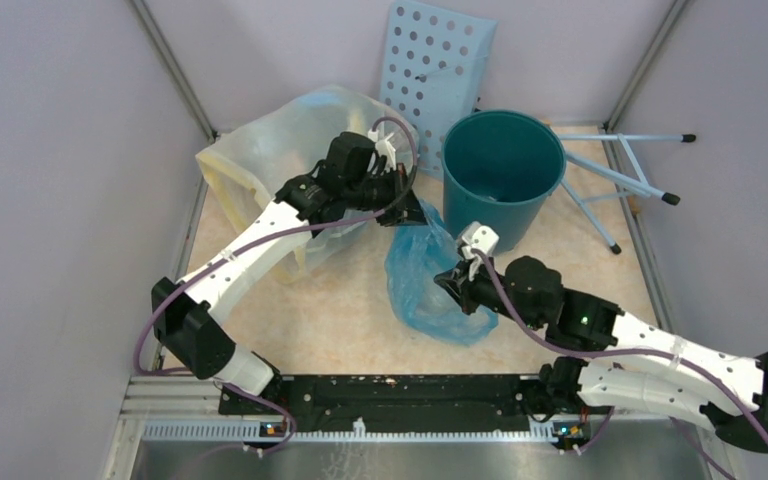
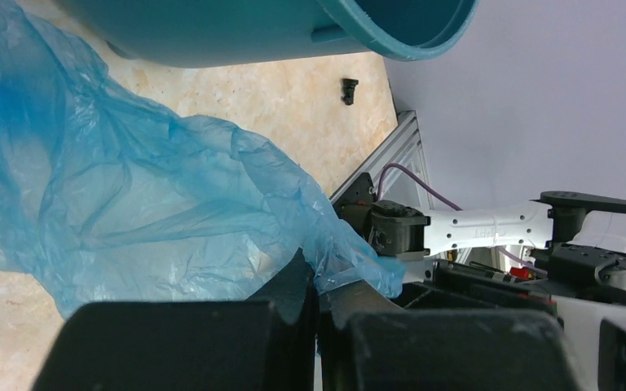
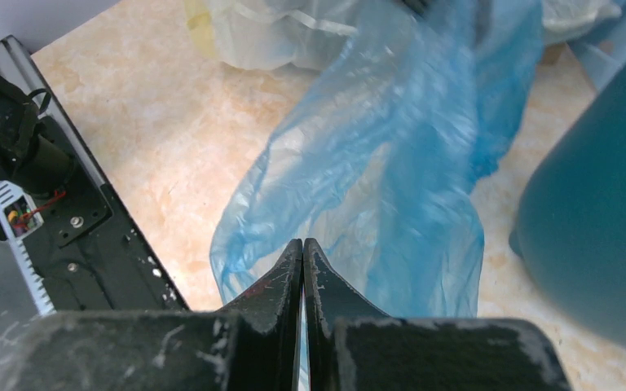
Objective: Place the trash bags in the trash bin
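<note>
My left end effector (image 1: 406, 206) is pinched shut on the top of the blue bag (image 1: 422, 300). My right end effector (image 1: 457, 285) is shut tight too, with its tips on the blue bag. The blue bag droops onto the bench (image 1: 340, 320), at 7 o'clock from the bin (image 1: 538, 212).

This is looking like a robotics lab test cell: plain pale walls (image 1: 50, 150) are closing in a small beige tabletop (image 1: 330, 320) on three sides, with metal frame struts (image 1: 172, 68) running up the corners. A left arm (image 1: 250, 255) and a right arm (image 1: 660, 350) are sitting bolted to a slotted aluminium rail (image 1: 400, 430) at the near edge. Purple cables (image 1: 147, 335) are trailing from them, and small exposed electronics boards (image 1: 273, 430) are showing on the rail.
</note>
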Robot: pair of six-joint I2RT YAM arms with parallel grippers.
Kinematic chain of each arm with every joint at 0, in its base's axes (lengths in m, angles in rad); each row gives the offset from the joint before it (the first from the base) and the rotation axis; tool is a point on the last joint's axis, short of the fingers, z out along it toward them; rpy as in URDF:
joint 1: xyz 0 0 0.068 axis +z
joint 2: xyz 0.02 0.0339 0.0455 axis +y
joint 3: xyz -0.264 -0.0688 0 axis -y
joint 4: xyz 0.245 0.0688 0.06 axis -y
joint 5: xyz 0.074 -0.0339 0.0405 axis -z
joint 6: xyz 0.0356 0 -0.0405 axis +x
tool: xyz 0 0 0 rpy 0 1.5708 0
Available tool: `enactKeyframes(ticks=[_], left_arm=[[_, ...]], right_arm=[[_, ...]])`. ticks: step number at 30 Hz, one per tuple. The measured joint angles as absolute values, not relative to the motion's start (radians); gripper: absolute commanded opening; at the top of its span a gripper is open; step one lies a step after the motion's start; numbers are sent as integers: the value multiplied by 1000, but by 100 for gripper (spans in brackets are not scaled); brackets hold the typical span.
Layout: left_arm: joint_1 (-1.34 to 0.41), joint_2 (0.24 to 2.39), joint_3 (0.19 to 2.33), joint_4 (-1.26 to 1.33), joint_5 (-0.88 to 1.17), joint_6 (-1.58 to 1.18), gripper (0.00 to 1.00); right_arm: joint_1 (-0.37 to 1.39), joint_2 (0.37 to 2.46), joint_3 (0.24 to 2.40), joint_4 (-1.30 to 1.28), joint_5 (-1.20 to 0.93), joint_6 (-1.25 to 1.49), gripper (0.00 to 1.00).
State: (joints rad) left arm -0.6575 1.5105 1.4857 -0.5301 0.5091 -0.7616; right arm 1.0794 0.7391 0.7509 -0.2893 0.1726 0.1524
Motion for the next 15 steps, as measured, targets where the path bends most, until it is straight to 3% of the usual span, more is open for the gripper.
enactKeyframes(ticks=[15], left_arm=[[-648, 1509, 1457, -531, 501, -765, 0]], right_arm=[[1151, 831, 578, -24, 285, 17, 0]])
